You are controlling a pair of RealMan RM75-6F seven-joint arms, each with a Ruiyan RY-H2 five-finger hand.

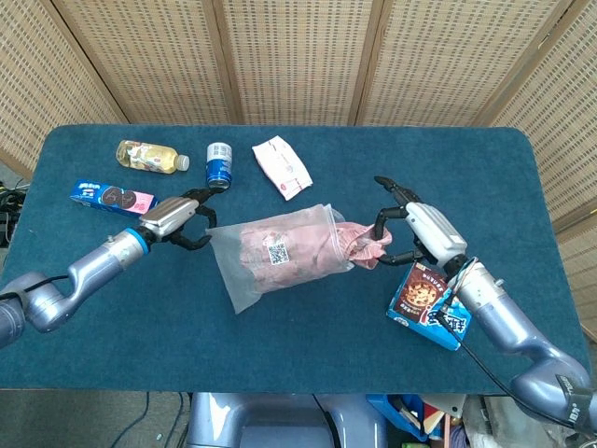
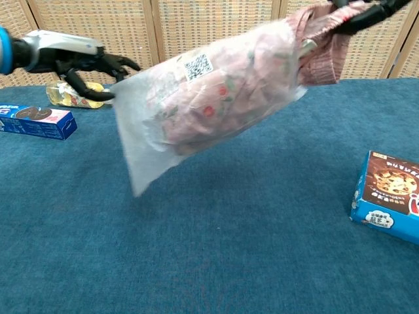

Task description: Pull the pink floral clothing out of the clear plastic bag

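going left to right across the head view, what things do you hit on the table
cookie box → bottle → left hand → can → plastic bag → clothing → right hand

No words can be read; the clear plastic bag [image 2: 196, 104] bears a QR code label [image 2: 199, 64] (undecipherable here).

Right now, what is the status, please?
Left robot hand pinches clear plastic bag corner. Right robot hand grips pink floral clothing, partly out. Nothing in the way.
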